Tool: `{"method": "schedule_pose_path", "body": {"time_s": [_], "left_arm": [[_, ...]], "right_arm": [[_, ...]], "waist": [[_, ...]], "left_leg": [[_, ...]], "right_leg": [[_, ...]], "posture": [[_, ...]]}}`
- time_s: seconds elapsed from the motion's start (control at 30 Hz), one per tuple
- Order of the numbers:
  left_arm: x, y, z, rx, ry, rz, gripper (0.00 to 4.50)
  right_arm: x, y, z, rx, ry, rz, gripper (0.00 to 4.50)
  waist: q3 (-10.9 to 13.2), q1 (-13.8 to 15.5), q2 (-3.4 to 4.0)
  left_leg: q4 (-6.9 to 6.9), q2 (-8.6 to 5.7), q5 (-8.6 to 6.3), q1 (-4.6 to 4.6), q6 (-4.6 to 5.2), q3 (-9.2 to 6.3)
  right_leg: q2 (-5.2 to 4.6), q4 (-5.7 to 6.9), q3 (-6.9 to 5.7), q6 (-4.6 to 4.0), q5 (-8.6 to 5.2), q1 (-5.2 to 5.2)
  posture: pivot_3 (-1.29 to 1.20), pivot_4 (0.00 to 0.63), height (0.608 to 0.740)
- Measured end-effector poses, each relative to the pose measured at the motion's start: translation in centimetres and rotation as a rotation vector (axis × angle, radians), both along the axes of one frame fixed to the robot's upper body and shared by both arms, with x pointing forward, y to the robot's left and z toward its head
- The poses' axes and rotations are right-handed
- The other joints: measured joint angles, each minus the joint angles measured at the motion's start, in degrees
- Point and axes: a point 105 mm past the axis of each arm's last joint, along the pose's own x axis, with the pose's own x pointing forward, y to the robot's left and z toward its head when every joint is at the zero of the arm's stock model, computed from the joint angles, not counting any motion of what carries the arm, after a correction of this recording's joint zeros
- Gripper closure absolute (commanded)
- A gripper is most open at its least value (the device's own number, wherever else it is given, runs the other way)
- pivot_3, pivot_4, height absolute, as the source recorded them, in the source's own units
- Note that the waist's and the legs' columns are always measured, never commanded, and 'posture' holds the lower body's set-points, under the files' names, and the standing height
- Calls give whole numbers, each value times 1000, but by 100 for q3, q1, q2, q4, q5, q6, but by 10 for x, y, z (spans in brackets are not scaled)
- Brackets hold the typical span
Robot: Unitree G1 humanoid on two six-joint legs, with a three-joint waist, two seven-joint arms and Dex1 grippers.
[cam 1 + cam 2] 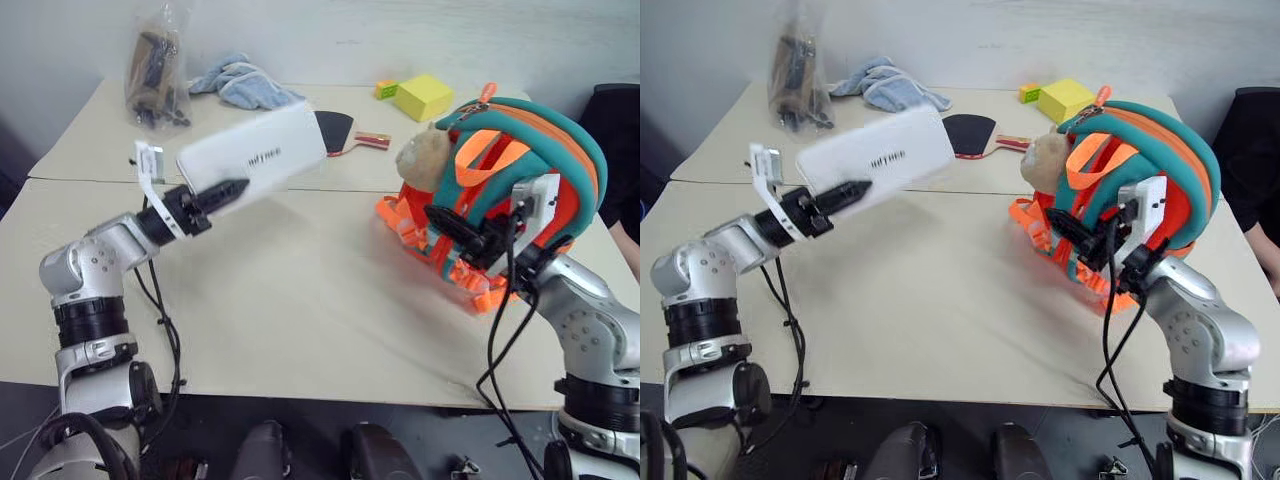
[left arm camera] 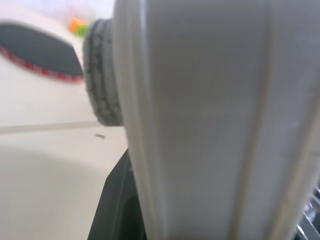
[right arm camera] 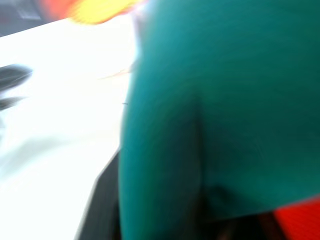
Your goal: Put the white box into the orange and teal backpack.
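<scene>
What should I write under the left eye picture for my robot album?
Left gripper lifts the white box toward the orange and teal backpack.

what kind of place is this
Probably a robot test room: two pale tables pushed together by a bare wall, strewn with props such as a paddle, a yellow block and a blue cloth.

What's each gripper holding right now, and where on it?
Left gripper holds the white box by its near end, clear of the table. Right gripper is at the orange and teal backpack, on its teal trim; whether it grips is unclear.
</scene>
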Motion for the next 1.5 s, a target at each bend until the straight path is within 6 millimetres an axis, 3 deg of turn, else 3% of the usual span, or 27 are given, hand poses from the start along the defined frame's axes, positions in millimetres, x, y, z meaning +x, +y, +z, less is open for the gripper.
{"method": "schedule_pose_path", "body": {"time_s": [0.03,0.23,0.37,0.47,0.63,0.77,0.97,1.17,1.5], "left_arm": [[-1,-4,8,-1,-25,-11,3155],[-13,-37,21,15,-82,-153,3155],[-35,-58,28,23,-135,-329,3155],[-46,-63,33,33,-178,-411,3155],[-43,-55,38,30,-207,-417,3155],[-49,-41,42,75,-247,-457,3155],[-58,-40,44,167,-312,-576,3155],[-36,-57,17,338,-394,-569,3155],[-21,-57,38,313,-408,-598,3155]], "right_arm": [[-13,5,4,-21,-13,74,4442],[-78,23,13,-119,72,423,4477],[-108,22,17,-156,152,552,4477],[-119,16,21,-158,193,581,4477],[-120,9,15,-137,243,561,4477],[-115,5,15,-123,250,525,4477],[-104,1,12,-98,271,465,4477],[-101,4,10,-86,283,463,4477],[-114,5,10,-84,303,505,4477]], "waist": [[0,6,0],[7,12,-10],[18,-14,-23],[19,-10,-27],[23,3,-33],[24,3,-35],[25,22,-36],[25,34,-37],[29,17,-43]], "left_leg": [[-1,-1,0,-1,0,0],[-3,0,-2,-1,2,-6],[-3,5,-2,3,0,-7],[-1,6,-1,12,-1,-9],[3,4,2,11,2,-12],[-4,4,2,8,2,-13],[2,0,1,7,6,-16],[4,-3,3,5,12,-19],[3,-3,0,-6,17,-23]], "right_leg": [[-1,0,-1,0,0,0],[-1,-22,-9,2,1,14],[5,-30,-8,2,1,19],[9,-32,-8,2,1,30],[9,-36,-8,8,4,33],[9,-49,-8,8,4,31],[1,-54,-12,10,5,38],[-2,-55,-17,15,8,40],[-3,-58,-22,18,10,33]], "posture": [[0,150,740],[0,150,740],[0,150,740],[0,150,740],[0,150,740],[0,150,740],[0,150,740],[0,150,740],[0,150,740]]}}
